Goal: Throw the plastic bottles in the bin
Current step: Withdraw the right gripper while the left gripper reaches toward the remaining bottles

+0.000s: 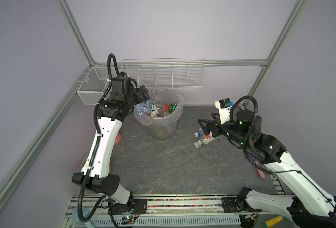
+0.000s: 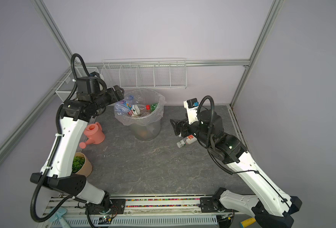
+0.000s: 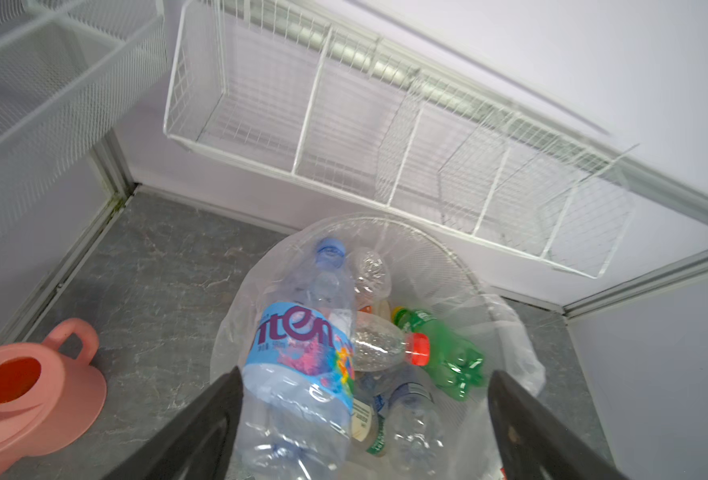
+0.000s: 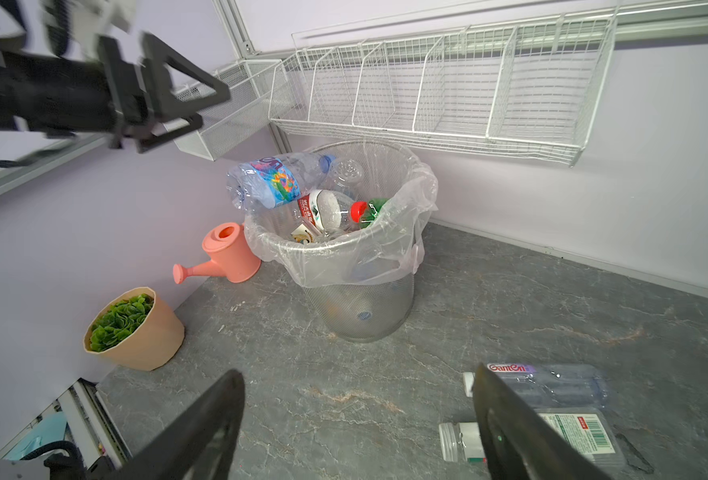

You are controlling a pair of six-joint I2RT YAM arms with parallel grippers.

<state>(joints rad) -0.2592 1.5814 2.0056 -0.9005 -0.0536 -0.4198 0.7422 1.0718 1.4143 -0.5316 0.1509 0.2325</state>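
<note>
My right claw (image 4: 356,373), wide and empty, over the Ganten bottle (image 4: 564,384): probably light, thin-walled, slippery; best gripped mid-body.

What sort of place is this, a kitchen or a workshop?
Probably a robot test booth: two robot arms mounted on a rail, plain walls on an aluminium frame around a tabletop, and staged props like a bin of plastic bottles and a pink watering can.

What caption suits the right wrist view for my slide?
Left gripper open above a blue-labelled bottle lying across the bin rim; two bottles left on the table beside the open right gripper.
</note>
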